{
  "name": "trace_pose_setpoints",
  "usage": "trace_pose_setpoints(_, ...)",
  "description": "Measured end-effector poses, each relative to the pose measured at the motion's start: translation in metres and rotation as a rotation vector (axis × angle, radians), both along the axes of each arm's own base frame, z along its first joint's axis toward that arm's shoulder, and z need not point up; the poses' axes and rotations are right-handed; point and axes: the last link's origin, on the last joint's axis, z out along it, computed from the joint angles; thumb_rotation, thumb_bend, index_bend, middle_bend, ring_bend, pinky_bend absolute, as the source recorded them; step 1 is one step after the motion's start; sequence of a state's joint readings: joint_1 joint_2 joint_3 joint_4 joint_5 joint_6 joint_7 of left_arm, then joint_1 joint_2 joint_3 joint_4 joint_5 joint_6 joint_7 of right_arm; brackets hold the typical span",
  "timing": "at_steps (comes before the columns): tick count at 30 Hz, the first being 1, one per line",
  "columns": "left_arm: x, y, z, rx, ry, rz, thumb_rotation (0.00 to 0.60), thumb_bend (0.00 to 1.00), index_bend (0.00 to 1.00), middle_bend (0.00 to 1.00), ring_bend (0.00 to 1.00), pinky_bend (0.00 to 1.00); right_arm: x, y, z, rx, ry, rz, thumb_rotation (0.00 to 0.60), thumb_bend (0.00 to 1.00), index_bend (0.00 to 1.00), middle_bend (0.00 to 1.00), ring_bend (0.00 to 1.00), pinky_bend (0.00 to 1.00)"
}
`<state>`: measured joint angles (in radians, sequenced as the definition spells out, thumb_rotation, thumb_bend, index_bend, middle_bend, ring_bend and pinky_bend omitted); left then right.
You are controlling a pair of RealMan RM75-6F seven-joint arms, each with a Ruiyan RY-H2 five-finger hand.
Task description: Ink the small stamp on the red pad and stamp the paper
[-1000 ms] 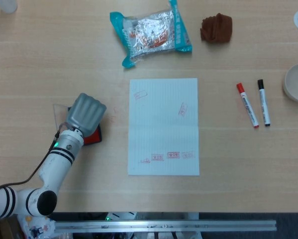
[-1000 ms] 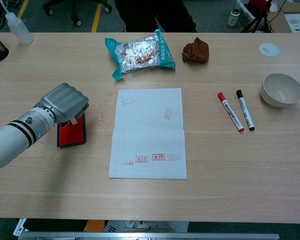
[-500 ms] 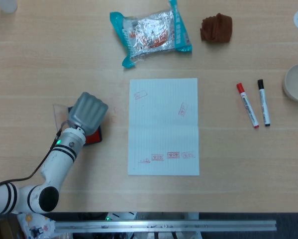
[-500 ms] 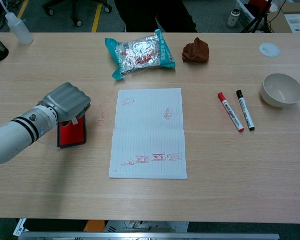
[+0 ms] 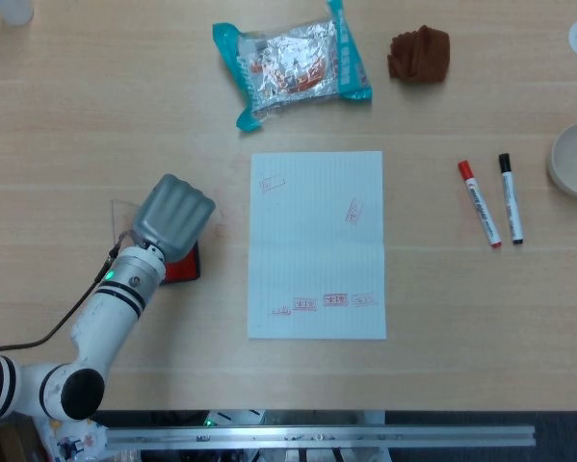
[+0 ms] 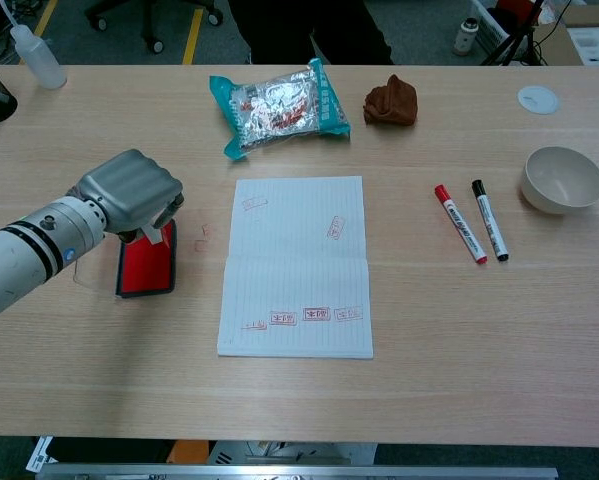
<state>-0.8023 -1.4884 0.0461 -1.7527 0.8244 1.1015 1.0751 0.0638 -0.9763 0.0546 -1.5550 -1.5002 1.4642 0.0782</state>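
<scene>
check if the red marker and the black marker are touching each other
Apart. The chest view shows the red-capped marker and the black-capped marker lying side by side with a strip of bare wooden table between them along their whole length; the head view shows the same gap.

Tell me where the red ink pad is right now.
In both views, the red ink pad lies left of the lined white paper, partly under the left hand.

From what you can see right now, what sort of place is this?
Probably an office or lab workspace: a wooden table, wheeled chair bases on a floor with yellow tape behind it.
</scene>
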Motion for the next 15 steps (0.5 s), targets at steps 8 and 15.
trace_pose_setpoints(8, 0.038, -0.005, 0.003, -0.018, -0.067, -0.082, 0.6, 0.27, 0.62, 1.0, 1.0, 1.0, 0.0, 0.0, 0.001, -0.001, 0.001, 0.0, 0.6, 0.2, 0.24, 0.36, 0.29, 0.3)
trace_pose_setpoints(15, 0.062, -0.017, -0.009, -0.056, -0.109, -0.12, 0.6, 0.27, 0.62, 1.0, 1.0, 1.0, -0.001, 0.0, 0.002, -0.003, 0.001, -0.006, 0.6, 0.2, 0.24, 0.36, 0.29, 0.3)
